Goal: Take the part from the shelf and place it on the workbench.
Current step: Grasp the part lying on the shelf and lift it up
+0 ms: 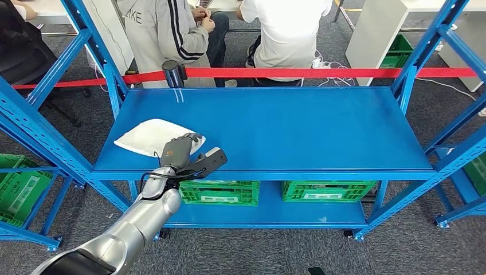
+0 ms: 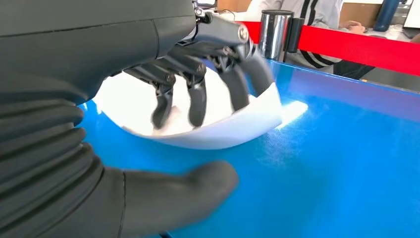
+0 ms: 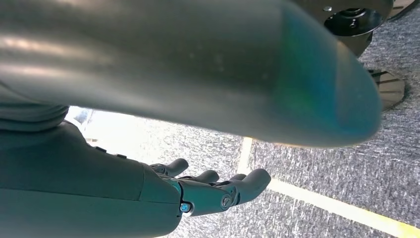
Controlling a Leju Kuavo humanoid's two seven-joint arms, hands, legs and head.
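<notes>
A flat white part (image 1: 146, 136) lies on the left of the blue shelf's top board (image 1: 298, 126). My left hand (image 1: 180, 152) reaches over the board's front edge and rests its fingers (image 2: 195, 96) on the part (image 2: 233, 131), whose near edge curls up a little. The thumb (image 2: 198, 183) lies spread out over the blue board, apart from the part. My right hand (image 3: 213, 191) hangs over grey carpet with its fingers loosely extended and nothing in it.
A red barrier tape (image 1: 321, 73) and its metal post (image 1: 172, 73) run along the shelf's back edge, with people seated behind. Blue uprights (image 1: 112, 86) flank the board. Green crates (image 1: 220, 192) (image 1: 326, 191) sit on the lower level.
</notes>
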